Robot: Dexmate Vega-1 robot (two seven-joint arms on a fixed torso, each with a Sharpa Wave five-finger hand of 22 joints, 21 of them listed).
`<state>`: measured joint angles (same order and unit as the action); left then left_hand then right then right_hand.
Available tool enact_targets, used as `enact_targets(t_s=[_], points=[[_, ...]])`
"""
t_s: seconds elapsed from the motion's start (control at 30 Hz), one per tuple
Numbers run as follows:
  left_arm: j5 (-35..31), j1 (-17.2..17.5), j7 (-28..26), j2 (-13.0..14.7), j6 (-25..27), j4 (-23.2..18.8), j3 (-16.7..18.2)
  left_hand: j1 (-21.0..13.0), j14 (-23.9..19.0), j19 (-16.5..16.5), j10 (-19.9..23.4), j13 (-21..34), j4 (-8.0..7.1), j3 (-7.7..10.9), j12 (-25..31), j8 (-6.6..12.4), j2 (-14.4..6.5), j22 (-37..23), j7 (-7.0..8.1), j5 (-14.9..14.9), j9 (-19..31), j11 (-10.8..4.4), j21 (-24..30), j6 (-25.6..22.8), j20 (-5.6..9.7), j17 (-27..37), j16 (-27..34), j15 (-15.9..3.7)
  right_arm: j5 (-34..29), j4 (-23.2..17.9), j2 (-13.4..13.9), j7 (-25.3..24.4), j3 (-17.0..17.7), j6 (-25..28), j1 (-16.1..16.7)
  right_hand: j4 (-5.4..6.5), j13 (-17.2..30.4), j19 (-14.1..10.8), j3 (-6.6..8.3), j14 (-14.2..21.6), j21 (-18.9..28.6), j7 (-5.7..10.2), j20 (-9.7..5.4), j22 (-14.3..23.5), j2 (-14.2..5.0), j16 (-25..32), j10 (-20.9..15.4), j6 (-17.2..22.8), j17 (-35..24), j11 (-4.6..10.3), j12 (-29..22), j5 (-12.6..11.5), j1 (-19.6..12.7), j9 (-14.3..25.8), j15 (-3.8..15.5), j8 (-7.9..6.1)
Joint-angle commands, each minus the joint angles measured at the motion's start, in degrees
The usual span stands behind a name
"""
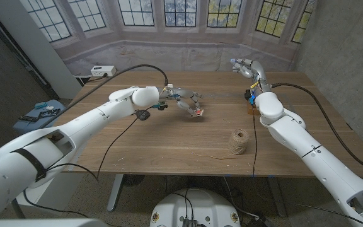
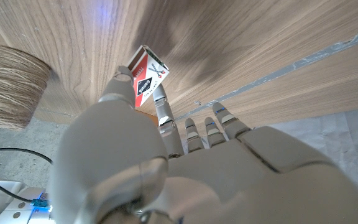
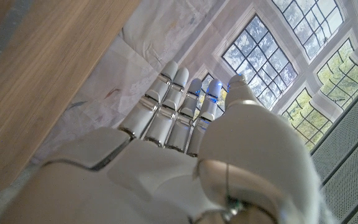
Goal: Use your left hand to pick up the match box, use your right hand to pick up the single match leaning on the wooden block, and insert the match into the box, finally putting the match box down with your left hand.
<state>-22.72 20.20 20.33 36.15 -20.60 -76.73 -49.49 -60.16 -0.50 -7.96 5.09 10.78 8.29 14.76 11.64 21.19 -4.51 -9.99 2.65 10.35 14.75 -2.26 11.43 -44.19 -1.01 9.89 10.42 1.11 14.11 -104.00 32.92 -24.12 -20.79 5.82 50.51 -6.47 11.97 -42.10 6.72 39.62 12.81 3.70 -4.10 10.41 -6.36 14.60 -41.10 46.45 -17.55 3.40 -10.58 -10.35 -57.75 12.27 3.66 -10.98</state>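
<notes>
1. Your left hand (image 1: 183,101) is out over the middle of the wooden table (image 1: 169,142), fingers pointing toward the robot's right, and it grasps the match box (image 1: 197,112) at its fingertips.
2. In the left wrist view the match box (image 2: 145,77) is red and white with dark print. It is pinched between the thumb on one face and a finger (image 2: 161,106) on the other, and its far end stands clear of the hand (image 2: 166,162) with the table surface behind it.
3. Your right hand (image 1: 244,67) is raised at the table's far right edge, well apart from the match box. Its fingers are bent and lie side by side.
4. In the right wrist view the right hand (image 3: 166,162) carries nothing. Its bent fingers (image 3: 166,93) reach toward the leaded windows (image 3: 272,50), with the table edge to one side.
5. A ball of twine (image 1: 237,141) stands on the table toward the near edge, between your two arms. It also appears in the left wrist view (image 2: 11,87), near the match box but not touching it.
6. A small orange-brown block sits on the table beneath the right wrist.
</notes>
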Motion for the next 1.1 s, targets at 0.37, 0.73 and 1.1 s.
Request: enact_targets(t_s=[0.37, 0.73, 1.1], points=[[-4.55, 1.00, -0.39, 2.83, 0.59, -2.97, 1.02, 0.29, 0.49, 0.11, 0.16, 0.31, 0.23, -0.12, 0.02, -0.24, -0.11, -0.25, -0.07, -0.12, 0.09, -0.12, -0.04, 0.32, -0.24, 0.12, -0.03, 0.23, 0.96, 3.34, -1.51, -1.02, -1.67, -2.63, -0.98, -0.25, 0.09, 0.30, 0.10, -0.03, -0.26, -0.01, -1.98, 0.17, -0.25, 0.07, 0.31, -0.29, -0.08, 0.06, -0.29, 0.07, 0.23, -0.07, 5.86, -0.35], [-6.19, 1.06, -0.41, 3.65, 0.68, -3.60, 1.30, 0.33, 1.76, 0.55, -0.65, 0.31, 0.25, -0.16, -0.24, -0.23, -0.05, -0.25, 0.00, -0.12, 0.05, -0.01, -0.19, 0.21, -0.25, 0.12, -0.42, 0.55, 1.29, 4.80, -2.35, -1.42, -2.04, -3.46, -1.40, -0.42, 0.05, 0.35, 0.14, -0.13, -0.25, -0.04, -1.98, 0.17, -0.27, 0.07, 0.36, -0.31, -0.01, -0.08, -0.35, 0.05, 0.18, -0.10, 5.75, -0.42], [-10.24, 0.53, -0.19, 4.73, 0.42, -4.62, 0.71, 0.41, 2.20, 0.86, -1.14, 0.32, 0.24, -0.19, -0.33, -0.34, -0.01, -0.24, 0.17, -0.10, 0.02, 0.02, -0.25, 0.37, -0.31, 0.11, -0.40, 0.69, 1.84, 6.90, -3.55, -1.15, -2.64, -5.12, -2.10, -0.50, 0.02, 0.41, 0.20, -0.17, -0.26, -0.08, -2.01, 0.16, -0.43, 0.14, 0.42, -0.34, -0.02, 0.03, -0.39, 0.02, 0.16, -0.13, 5.81, -0.47]])
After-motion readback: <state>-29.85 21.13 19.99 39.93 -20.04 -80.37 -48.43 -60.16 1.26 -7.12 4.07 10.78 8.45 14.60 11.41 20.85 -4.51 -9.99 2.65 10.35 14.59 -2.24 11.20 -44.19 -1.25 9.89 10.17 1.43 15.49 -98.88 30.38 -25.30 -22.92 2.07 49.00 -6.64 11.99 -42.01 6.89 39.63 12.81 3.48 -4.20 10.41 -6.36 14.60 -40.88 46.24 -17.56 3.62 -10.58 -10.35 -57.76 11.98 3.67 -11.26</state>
